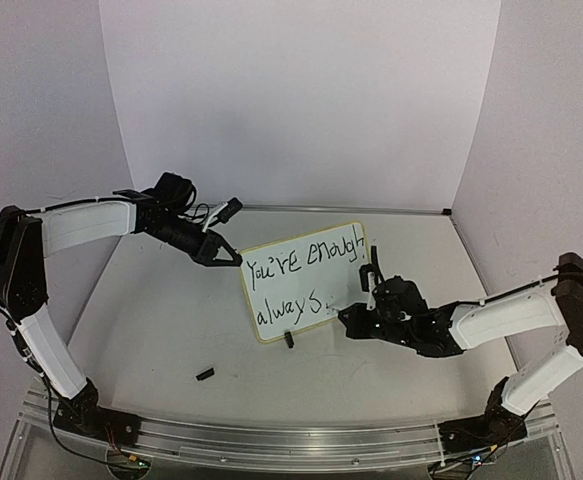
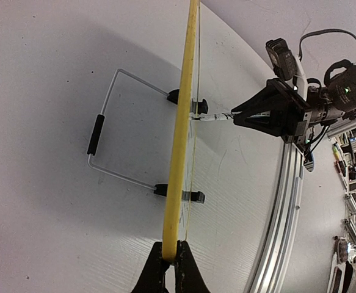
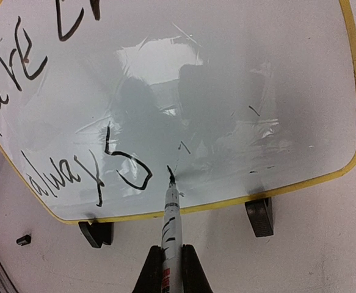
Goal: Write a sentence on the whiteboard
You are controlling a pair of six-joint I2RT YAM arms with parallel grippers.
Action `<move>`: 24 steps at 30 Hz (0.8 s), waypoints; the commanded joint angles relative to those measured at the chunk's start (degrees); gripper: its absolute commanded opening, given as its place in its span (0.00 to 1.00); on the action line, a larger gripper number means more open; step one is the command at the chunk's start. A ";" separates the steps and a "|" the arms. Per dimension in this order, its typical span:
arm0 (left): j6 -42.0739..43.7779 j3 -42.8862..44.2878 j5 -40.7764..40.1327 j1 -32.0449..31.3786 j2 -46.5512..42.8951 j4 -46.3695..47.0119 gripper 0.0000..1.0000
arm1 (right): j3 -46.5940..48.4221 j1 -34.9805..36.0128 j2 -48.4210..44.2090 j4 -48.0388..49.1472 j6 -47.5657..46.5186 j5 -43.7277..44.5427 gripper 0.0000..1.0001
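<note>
At the middle of the desk (image 1: 161, 320), the whiteboard (image 1: 346, 285) stands upright, its sentence (image 1: 301, 264) reading "You're enough" over "always". My right gripper (image 3: 170, 255) clamps a marker (image 3: 171, 223), tip touching the board beside the "s"; my left gripper (image 2: 170, 251) pinches its yellow rim.

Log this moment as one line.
left hand: shut on whiteboard edge | right hand: shut on marker, tip at whiteboard beside "always" | sentence: two lines written
</note>
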 commanded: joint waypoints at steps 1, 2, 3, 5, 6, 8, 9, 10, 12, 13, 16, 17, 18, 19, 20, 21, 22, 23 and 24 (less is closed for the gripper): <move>4.08 0.89 -4.31 -1.21 -0.36 -2.75 0.00 | 1.48 -0.12 -0.78 0.01 -0.05 1.60 0.00; 4.13 0.89 -4.30 -1.22 -0.37 -2.82 0.00 | 1.16 -0.12 -1.84 0.00 -0.02 1.61 0.00; 4.15 0.93 -4.33 -1.22 -0.37 -2.90 0.00 | 0.85 -0.14 -2.95 -0.04 -0.04 1.58 0.00; 4.30 1.07 -4.24 -1.21 -0.52 -3.26 0.00 | 0.46 -0.13 -5.21 -0.41 -0.79 1.46 0.00; 4.47 1.19 -4.22 -1.21 -0.60 -3.58 0.00 | 0.37 -0.14 -6.32 -0.79 -1.35 1.42 0.00; 4.92 1.55 -4.01 -1.14 -1.14 -4.46 0.00 | 0.36 -0.11 -8.38 -2.04 -2.15 2.28 0.00; 4.98 1.46 -3.94 -1.04 -1.51 -4.57 0.00 | 0.43 -0.11 -9.28 -2.85 -2.39 2.72 0.00; 5.01 1.38 -3.84 -0.93 -1.84 -4.67 0.00 | 0.53 -0.11 -10.13 -3.66 -2.76 3.34 0.00; 4.80 1.20 -3.36 -0.70 -2.57 -4.74 0.00 | 0.77 -0.11 -11.70 -4.80 -3.40 4.28 0.00; 4.63 1.12 -3.11 -0.67 -2.80 -4.72 0.00 | 0.82 -0.11 -12.42 -5.25 -3.60 4.56 0.00; 3.99 1.04 -2.49 -0.68 -3.02 -4.52 0.00 | 0.80 -0.12 -14.65 -5.64 -4.32 4.98 0.00; 3.69 1.13 -2.19 -0.68 -2.94 -4.48 0.00 | 0.72 -0.11 -15.40 -5.62 -4.81 4.92 0.00; 3.30 1.24 -1.87 -0.68 -2.86 -4.41 0.00 | 0.66 -0.12 -16.16 -5.56 -5.49 4.67 0.00; 2.98 1.31 -1.65 -0.68 -2.87 -4.30 0.02 | 0.64 -0.15 -16.83 -5.40 -6.50 4.04 0.00; 2.51 1.33 -1.68 -0.68 -2.92 -4.07 0.05 | 0.70 -0.12 -17.60 -5.29 -7.44 3.47 0.00; 2.10 1.27 -2.16 -0.68 -3.03 -3.86 0.08 | 0.75 -0.11 -18.35 -5.26 -8.03 3.07 0.00; 1.68 1.15 -2.72 -0.68 -3.30 -3.57 0.10 | 0.79 -0.11 -19.01 -5.26 -8.84 2.40 0.00; 1.22 0.98 -3.13 -0.68 -3.57 -3.27 0.14 | 0.85 -0.11 -19.62 -5.26 -9.44 1.81 0.00; 0.81 0.71 -3.43 -0.69 -3.96 -2.80 0.19 | 0.91 -0.12 -20.28 -5.26 -9.80 1.35 0.00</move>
